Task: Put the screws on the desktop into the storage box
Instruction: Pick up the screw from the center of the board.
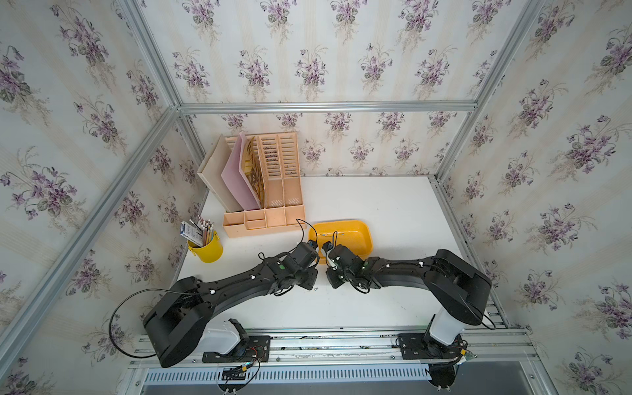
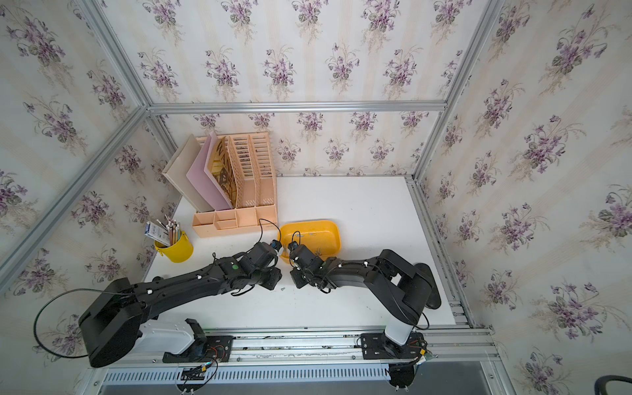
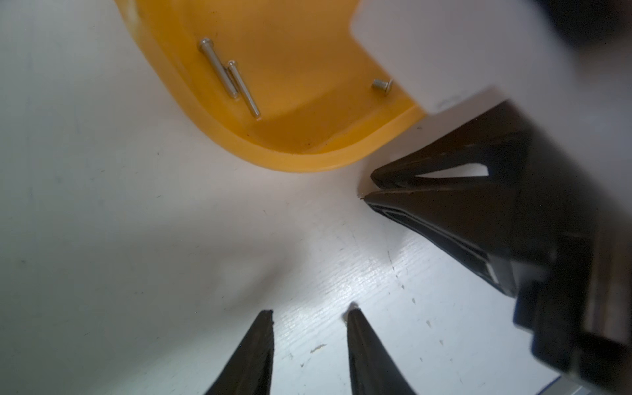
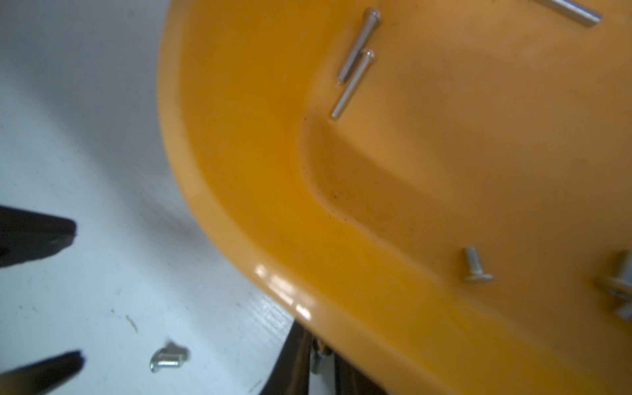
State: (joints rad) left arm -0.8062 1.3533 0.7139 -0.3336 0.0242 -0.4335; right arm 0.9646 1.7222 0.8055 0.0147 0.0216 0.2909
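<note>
The yellow-orange storage box stands mid-desktop, and both grippers meet at its near-left corner. In the right wrist view several screws lie inside the box. My right gripper is down at the rim, part open around a small screw, its tips partly hidden by the rim. My left gripper stands open just above the desktop, nothing between its fingers. A short screw lies just off one left fingertip.
A peach slatted file organizer holding folders stands at the back left. A yellow pencil cup stands by the left edge. Aluminium rails run along the desktop's front and sides, and both arm bases sit on the front rail.
</note>
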